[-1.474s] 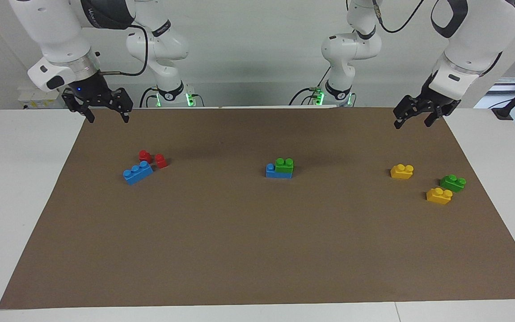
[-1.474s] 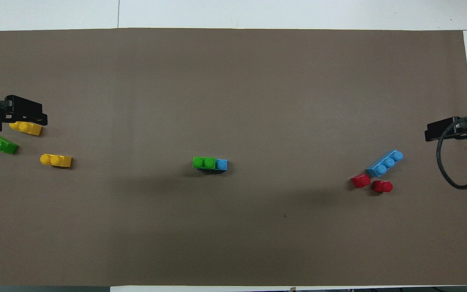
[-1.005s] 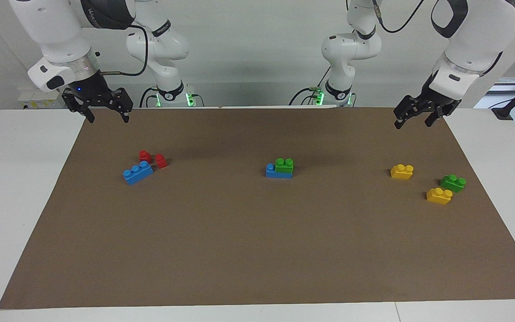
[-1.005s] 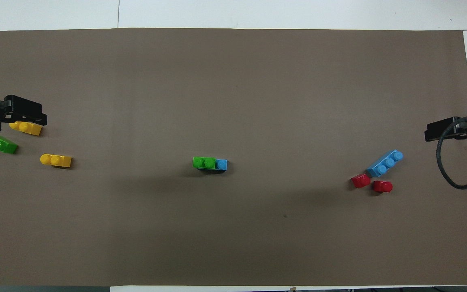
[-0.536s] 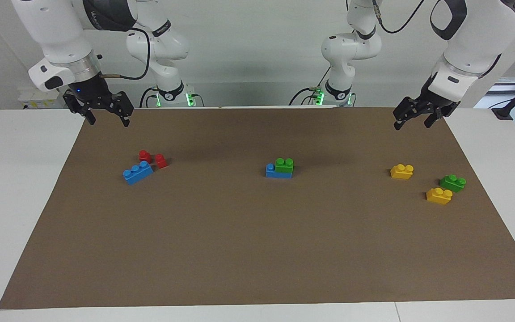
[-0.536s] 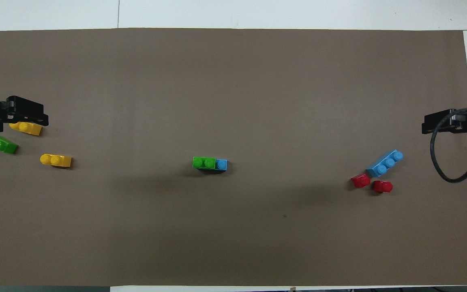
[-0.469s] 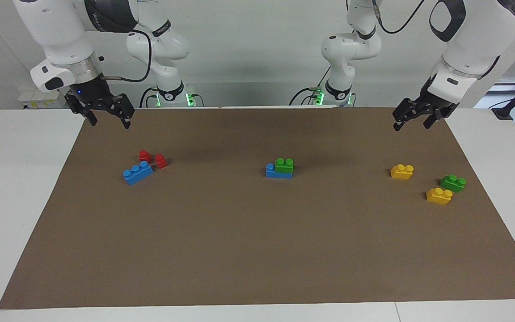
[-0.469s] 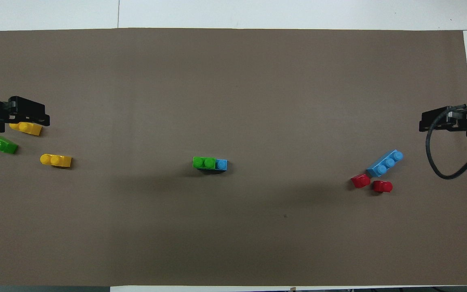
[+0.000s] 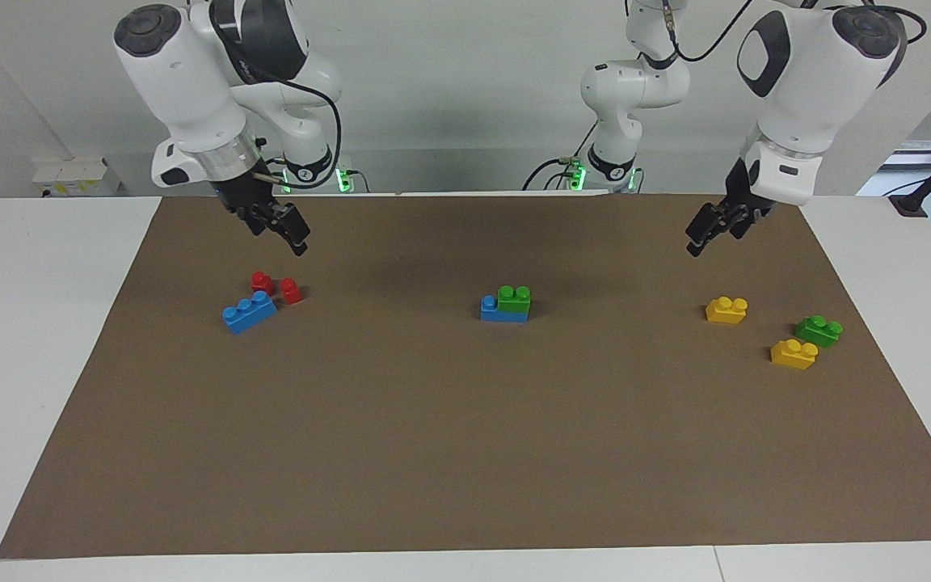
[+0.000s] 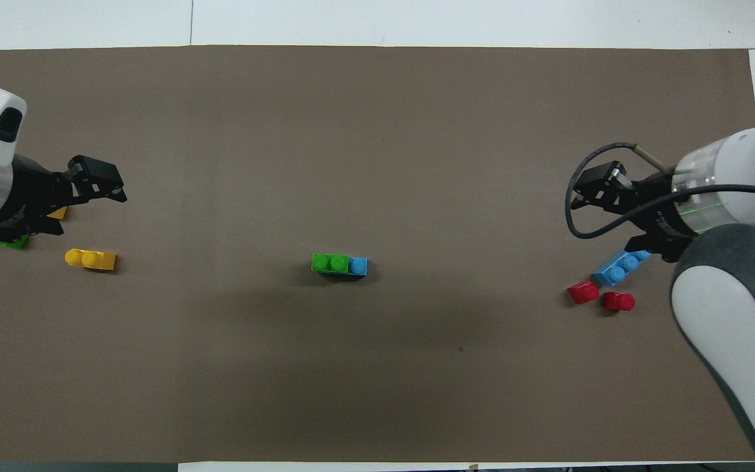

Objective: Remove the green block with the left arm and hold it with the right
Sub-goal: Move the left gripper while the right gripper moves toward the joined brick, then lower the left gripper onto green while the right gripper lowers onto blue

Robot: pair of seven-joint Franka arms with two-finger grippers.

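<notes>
The left gripper (image 9: 698, 240) hangs in the air in the upper part of the facing view, over bare mat (image 9: 465, 453) at the left arm's end. It is spread open. In the overhead view the left gripper (image 10: 105, 187) sits at mid-height by the frame's edge. The right gripper (image 9: 288, 233) hangs over the mat at the right arm's end, just above the red bricks in that frame. It is spread open too. From overhead the right gripper (image 10: 590, 190) lies above the loose blue brick (image 10: 617, 270) in the frame.

The green block (image 9: 514, 297) is at the centre of both frames, well apart from both grippers. It is small and bright green, with two round studs on top. It sits on a blue base brick (image 9: 498, 312) and covers all but one end stud.

A second green block (image 9: 819, 330) lies flat at the left arm's end, beside two yellow bricks (image 9: 726, 309) (image 9: 794, 354). Overhead, the left arm covers most of it.

At the right arm's end the loose blue brick (image 9: 249, 312) lies at a slant. Two red bricks (image 9: 262, 281) (image 9: 291, 290) lie just beside it, nearer the robots.

Bare mat lies between each gripper and the green block (image 10: 329, 263).
</notes>
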